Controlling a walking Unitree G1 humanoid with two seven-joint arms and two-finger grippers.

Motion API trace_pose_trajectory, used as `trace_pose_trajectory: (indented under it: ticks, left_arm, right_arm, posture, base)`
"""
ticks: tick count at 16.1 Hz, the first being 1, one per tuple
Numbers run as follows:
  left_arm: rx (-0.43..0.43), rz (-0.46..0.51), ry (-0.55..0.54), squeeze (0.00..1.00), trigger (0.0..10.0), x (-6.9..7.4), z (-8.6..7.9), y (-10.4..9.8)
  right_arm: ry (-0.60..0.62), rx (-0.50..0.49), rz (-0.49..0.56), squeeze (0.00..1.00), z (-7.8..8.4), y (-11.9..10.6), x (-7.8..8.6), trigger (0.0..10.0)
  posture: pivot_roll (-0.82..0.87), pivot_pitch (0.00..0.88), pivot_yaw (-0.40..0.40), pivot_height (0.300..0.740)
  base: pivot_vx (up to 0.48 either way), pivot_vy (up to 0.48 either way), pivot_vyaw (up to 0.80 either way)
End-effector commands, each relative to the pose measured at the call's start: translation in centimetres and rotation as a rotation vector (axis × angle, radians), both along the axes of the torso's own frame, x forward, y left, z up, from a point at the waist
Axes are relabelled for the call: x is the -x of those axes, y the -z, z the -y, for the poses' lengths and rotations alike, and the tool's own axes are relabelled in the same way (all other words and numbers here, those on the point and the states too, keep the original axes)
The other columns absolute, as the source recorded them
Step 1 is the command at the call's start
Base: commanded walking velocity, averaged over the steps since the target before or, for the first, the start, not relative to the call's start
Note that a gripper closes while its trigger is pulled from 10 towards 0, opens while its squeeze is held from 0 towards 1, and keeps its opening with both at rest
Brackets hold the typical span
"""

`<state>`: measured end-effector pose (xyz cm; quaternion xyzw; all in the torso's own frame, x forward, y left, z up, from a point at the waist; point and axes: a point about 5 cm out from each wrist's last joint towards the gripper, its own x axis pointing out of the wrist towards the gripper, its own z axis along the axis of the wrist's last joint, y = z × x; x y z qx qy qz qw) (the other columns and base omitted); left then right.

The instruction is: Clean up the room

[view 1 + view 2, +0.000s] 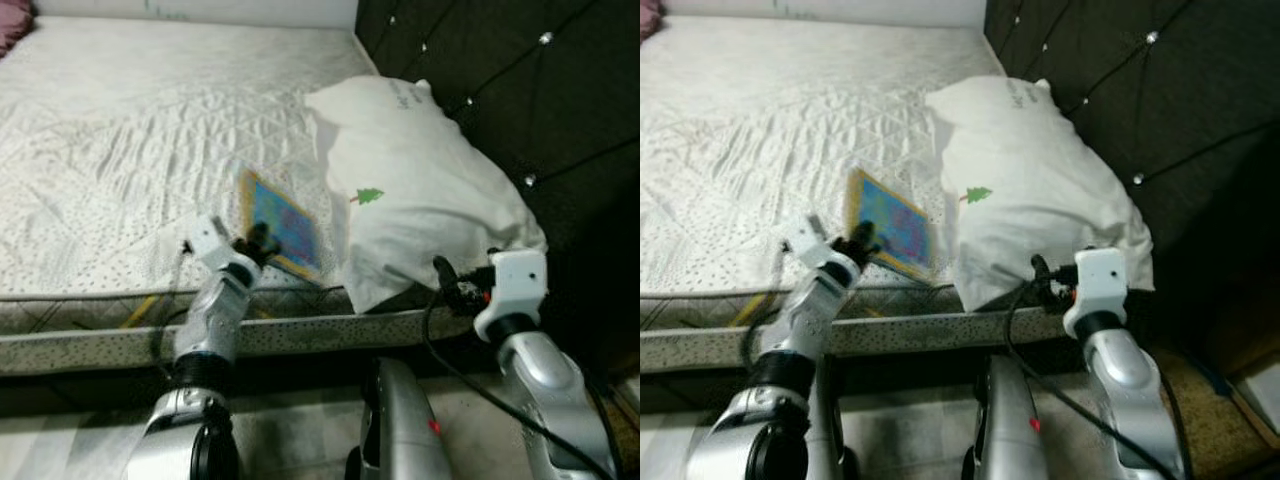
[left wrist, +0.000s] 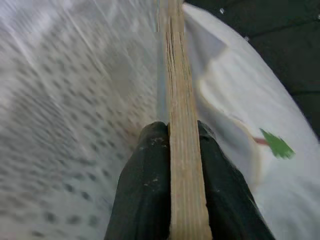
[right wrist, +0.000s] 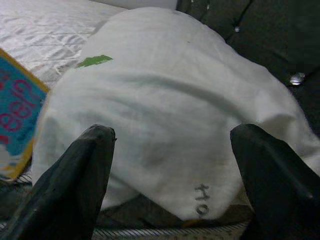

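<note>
From the head cameras, a white quilted mattress fills the upper left, with a dark tufted headboard along its right side. A white pillow with a small green tree mark lies at about two o'clock from the middle of the bed edge, against the headboard. The left gripper pinches the near edge of a colourful book, blue with a yellow border, which is raised and tilted, just beside the pillow at its nine o'clock. The right gripper sits at the pillow's six o'clock, close to the bed edge.

In the left wrist view, the two black fingers are clamped on the book's page edge, seen end-on, with the mattress blurred on one side and the pillow with its green mark on the other.

In the right wrist view, the fingers stand wide apart and hold nothing; the pillow bulks right ahead between them, and a corner of the book shows at nine o'clock.
</note>
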<state>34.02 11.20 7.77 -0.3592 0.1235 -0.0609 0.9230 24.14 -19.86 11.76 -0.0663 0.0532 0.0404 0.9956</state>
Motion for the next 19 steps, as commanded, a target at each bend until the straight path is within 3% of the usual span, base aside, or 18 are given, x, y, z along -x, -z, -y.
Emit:
trace_pose_trajectory:
  ticks: [1, 5, 12, 13, 19]
  left_arm:
    - [0.037, 0.047, 0.018, 0.0, 10.0, -0.8, 0.6, -1.2]
    - [0.043, 0.054, -0.01, 0.0, 10.0, -1.6, 0.4, -1.2]
    - [0.045, -0.058, -0.046, 0.0, 10.0, -1.2, 0.2, 0.7]
    - [0.039, -0.092, -0.053, 1.0, 10.0, -1.0, -0.1, 1.2]
    - [-0.031, -0.118, -0.045, 1.0, 10.0, -1.4, -0.8, 1.2]
  right_arm:
    - [0.0, 0.012, 0.008, 0.0, 0.4, -0.5, 0.2, 10.0]
    - [-0.018, 0.03, 0.0, 0.0, 0.4, -0.7, 0.8, 10.0]
    - [-0.001, 0.045, 0.001, 0.0, 1.0, -1.0, 0.8, 10.0]
    - [-0.002, 0.043, 0.003, 0.0, 0.9, -1.0, 0.8, 10.0]
    - [-0.003, 0.045, 0.01, 0.0, 0.8, -1.0, 0.5, 10.0]
  posture:
    - [-0.19, 0.0, -0.098, 0.517]
    - [-0.21, 0.0, -0.098, 0.517]
    - [-0.22, 0.0, -0.092, 0.517]
    - [-0.22, 0.0, -0.091, 0.517]
    - [-0.21, 0.0, -0.091, 0.517]
  base:
    - [0.0, 0.0, 0.0]
    - [0.0, 0.0, 0.0]
    - [0.0, 0.0, 0.0]
    - [0.0, 0.0, 0.0]
    - [0.0, 0.0, 0.0]
